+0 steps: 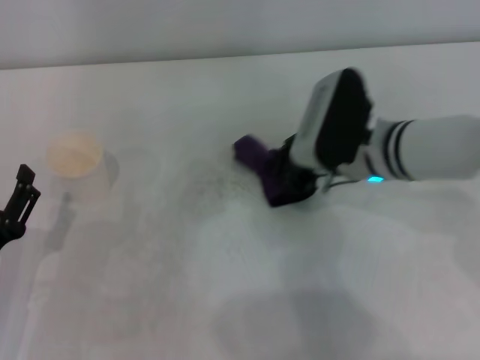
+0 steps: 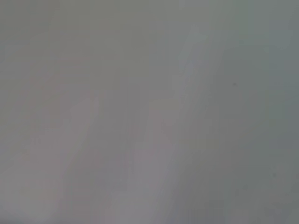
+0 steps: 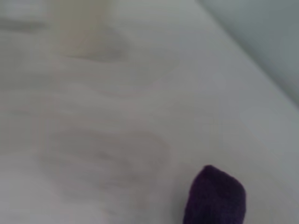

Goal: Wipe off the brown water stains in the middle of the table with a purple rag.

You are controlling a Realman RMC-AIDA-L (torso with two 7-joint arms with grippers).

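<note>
My right gripper is low over the middle of the white table and is shut on the purple rag. The rag's free end sticks out toward the table's left and lies on or just above the surface. The rag's tip also shows in the right wrist view. No tan blotch shows. Only faint dark specks and a dull smear lie on the table beside the rag. My left gripper is parked at the left edge.
A white paper cup with a cream inside stands at the left of the table, well away from the rag; it is a blur in the right wrist view. The left wrist view shows only bare grey-white surface.
</note>
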